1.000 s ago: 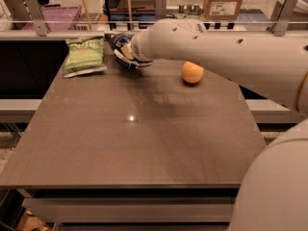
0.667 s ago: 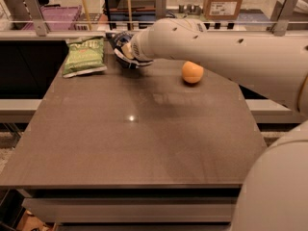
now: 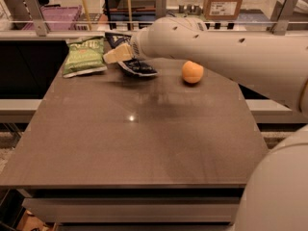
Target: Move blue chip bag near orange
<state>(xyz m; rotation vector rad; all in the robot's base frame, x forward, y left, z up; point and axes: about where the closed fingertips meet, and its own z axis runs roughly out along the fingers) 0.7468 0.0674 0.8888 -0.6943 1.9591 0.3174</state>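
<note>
The blue chip bag is at the far middle of the table, dark navy with white edges, tilted, with a shadow on the table beneath it. My gripper reaches in from the right and is open over the bag's upper part; one beige finger lies across the bag. The arm hides much of the bag. The orange sits on the table to the right of the bag, about a hand's width from it.
A green chip bag lies at the table's far left corner, just left of the gripper. A rail with posts and boxes runs behind the table. My arm spans the right side.
My gripper has opened, and the blue chip bag now lies lower, on the table. The gripper has let go of the blue chip bag and stays at about the same spot, and the orange and the green bag lie where they were.
</note>
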